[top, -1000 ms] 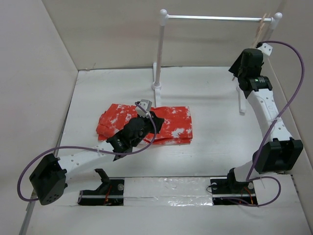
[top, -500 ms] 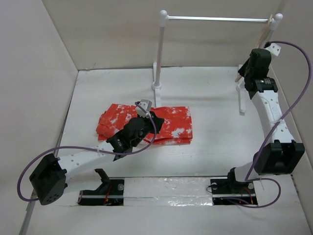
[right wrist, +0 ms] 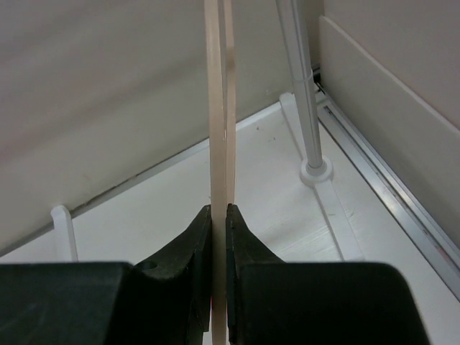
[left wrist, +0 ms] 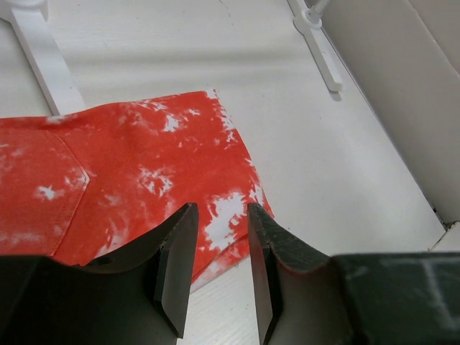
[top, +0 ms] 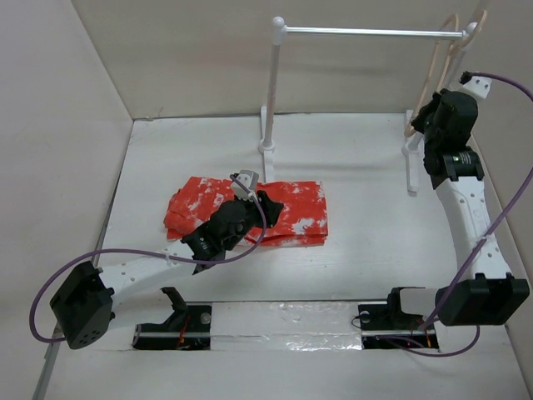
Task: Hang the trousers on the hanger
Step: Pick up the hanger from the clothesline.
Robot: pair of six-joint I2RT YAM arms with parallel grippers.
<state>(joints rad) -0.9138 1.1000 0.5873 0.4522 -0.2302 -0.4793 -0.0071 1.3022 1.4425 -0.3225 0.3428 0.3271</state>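
**Two grippers, one at each end of the rack**

Left of the rack (top: 366,32), just in front of its left post, the trousers (top: 296,212) lie folded flat on the worktop (top: 366,242). Their long axis runs roughly parallel to the rack's rail. The left gripper (top: 260,204) sits over the middle of the cloth. In its wrist view the jaws stand a little apart above the trousers' near right corner, with cloth showing through the gap and nothing pinched.

Right of that, at the rail's far right end, the hanger (top: 431,71) stands nearly upright and edge-on. The right gripper (top: 423,118) is clamped on it low down, and its wrist view shows the thin beige strip (right wrist: 214,108) squeezed between the fingers (right wrist: 241,237). Whether the hook is on the rail cannot be told.

So the hanger is well apart from the trousers, off to their right and behind, up at rail height. Only the right arm is near the hanger and only the left arm is near the cloth. The next move probably depends on closing that gap: the hanger has to come down and leftward toward the cloth, or a lifted trouser end has to travel right along the rail to meet it.
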